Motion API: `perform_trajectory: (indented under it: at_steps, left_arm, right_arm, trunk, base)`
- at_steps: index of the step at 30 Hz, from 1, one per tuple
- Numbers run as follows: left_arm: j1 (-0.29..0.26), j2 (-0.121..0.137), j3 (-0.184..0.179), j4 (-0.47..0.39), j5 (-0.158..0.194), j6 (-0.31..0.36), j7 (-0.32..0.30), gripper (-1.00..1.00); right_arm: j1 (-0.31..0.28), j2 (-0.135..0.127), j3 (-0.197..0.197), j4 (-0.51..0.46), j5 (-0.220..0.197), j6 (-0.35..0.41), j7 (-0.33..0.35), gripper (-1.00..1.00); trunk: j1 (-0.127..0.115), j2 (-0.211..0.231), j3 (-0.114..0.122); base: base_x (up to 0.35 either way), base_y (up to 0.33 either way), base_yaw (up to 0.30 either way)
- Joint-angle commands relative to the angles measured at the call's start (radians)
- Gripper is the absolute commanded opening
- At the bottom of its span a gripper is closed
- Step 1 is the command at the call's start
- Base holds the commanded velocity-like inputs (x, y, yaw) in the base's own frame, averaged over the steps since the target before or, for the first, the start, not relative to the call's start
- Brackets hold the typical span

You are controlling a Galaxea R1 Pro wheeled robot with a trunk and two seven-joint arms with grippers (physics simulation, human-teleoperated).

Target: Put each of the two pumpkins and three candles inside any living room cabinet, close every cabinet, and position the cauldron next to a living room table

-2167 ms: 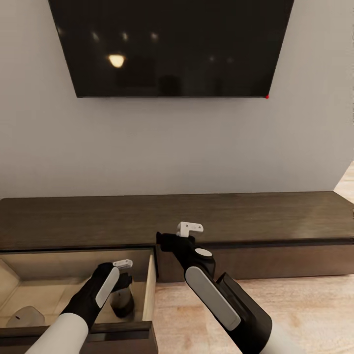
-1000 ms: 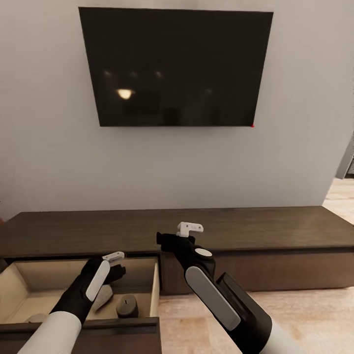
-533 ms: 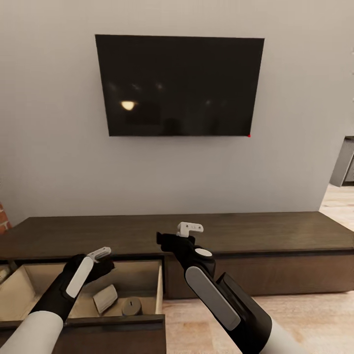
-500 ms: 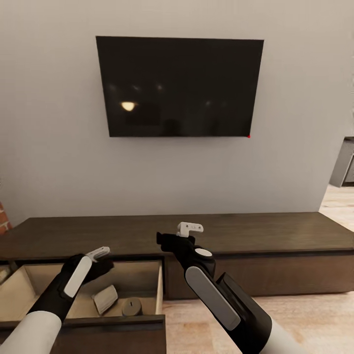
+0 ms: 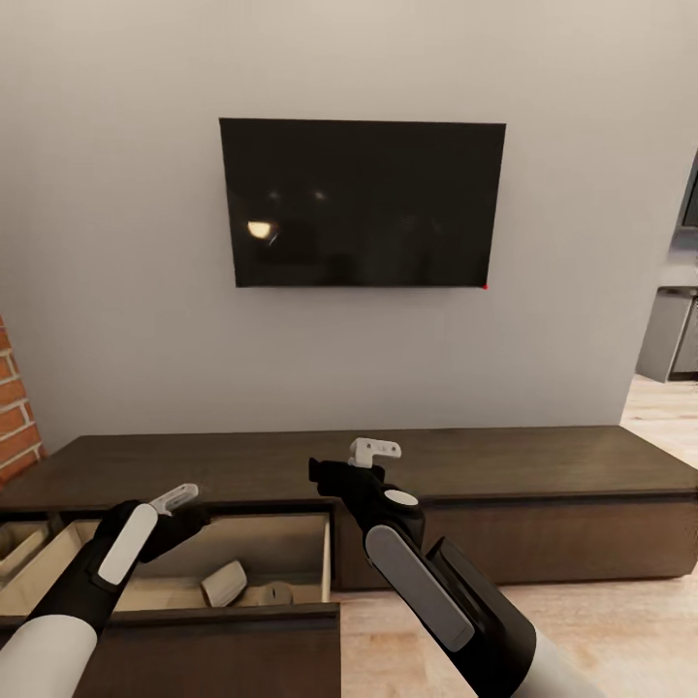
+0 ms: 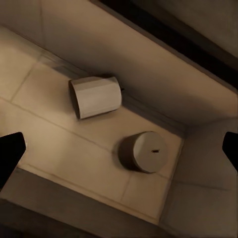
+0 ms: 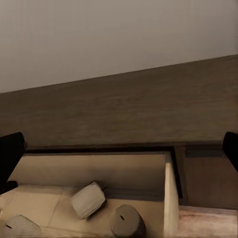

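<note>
The long dark brown cabinet (image 5: pixel 504 463) runs along the wall, with one pale-lined drawer (image 5: pixel 194 625) pulled out at its left end. Two grey-beige candles rest in that drawer: one lying on its side (image 6: pixel 95 96) (image 5: pixel 225 583), one upright (image 6: pixel 144 151) (image 5: pixel 276 589). A third pale candle (image 7: pixel 19 224) lies further along the drawer floor. My left gripper (image 6: pixel 119 151) (image 5: pixel 184 519) hovers open above the drawer, holding nothing. My right gripper (image 7: pixel 119 153) (image 5: pixel 325 475) is open and empty in front of the cabinet top. The pumpkins, cauldron and table are out of view.
A black TV (image 5: pixel 364 204) hangs on the grey wall above the cabinet. Red brick (image 5: pixel 15 407) shows at the far left. Pale wood floor (image 5: pixel 582 620) lies in front of the cabinet on the right, with an opening to another room (image 5: pixel 679 330) beyond.
The whole view has pulled back from the cabinet. My left gripper has risen out of the drawer, leaving the upright candle standing there. The right arm keeps its pose.
</note>
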Motion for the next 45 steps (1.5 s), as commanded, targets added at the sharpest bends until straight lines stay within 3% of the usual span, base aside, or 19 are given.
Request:
perform_trajectory:
  at_steps: [1,6,17,21,24,28,31,35,45]
  left_arm:
    - [0.000,0.004,0.002,-0.001,0.013,0.002,0.009,1.00]
    - [0.000,0.012,0.004,-0.001,0.048,0.002,0.009,1.00]
    - [0.001,0.022,0.007,-0.001,0.064,0.003,0.008,1.00]
    - [0.002,0.055,0.011,-0.001,0.127,0.004,-0.033,1.00]
    - [0.003,0.097,0.009,0.006,0.164,0.005,-0.138,1.00]
    - [0.003,0.117,0.010,0.009,0.172,0.016,-0.231,1.00]
    - [0.003,0.123,0.010,0.010,0.174,0.022,-0.268,1.00]
    - [0.003,0.126,0.010,0.010,0.174,0.023,-0.275,1.00]
    - [0.003,0.129,0.012,0.037,0.161,0.022,-0.270,1.00]
  right_arm:
    - [-0.001,0.000,0.001,0.000,-0.006,0.004,-0.008,1.00]
    - [-0.001,0.000,0.001,0.011,-0.006,0.004,-0.007,1.00]
    - [-0.001,-0.001,0.001,0.014,-0.006,0.004,-0.006,1.00]
    - [-0.001,-0.001,0.001,0.014,-0.006,0.004,-0.006,1.00]
    - [-0.001,-0.001,0.001,0.014,-0.006,0.004,-0.006,1.00]
    - [-0.001,-0.001,0.001,0.014,-0.006,0.004,-0.006,1.00]
    - [-0.001,-0.001,0.001,0.014,-0.006,0.003,-0.006,1.00]
    - [-0.001,-0.001,0.001,0.015,-0.006,0.004,-0.006,1.00]
    - [-0.001,0.000,0.001,0.054,-0.007,0.004,-0.004,1.00]
  trunk:
    - [-0.005,0.007,0.002]
    - [-0.024,0.042,0.018]
    - [-0.066,0.119,0.052]
    - [-0.081,0.147,0.065]
    - [-0.093,0.168,0.074]
    - [-0.108,0.196,0.087]
    - [-0.120,0.217,0.096]
    - [-0.135,0.245,0.109]
    - [-0.135,0.245,0.109]
  base:
    - [-0.304,0.160,0.000]
    - [-0.306,0.173,0.000]
    - [-0.307,0.190,0.000]
    - [-0.307,0.193,0.000]
    - [-0.307,0.193,0.000]
    - [-0.283,0.187,0.000]
    - [-0.113,0.084,0.000]
    - [-0.050,0.015,0.000]
    - [-0.182,-0.016,0.000]
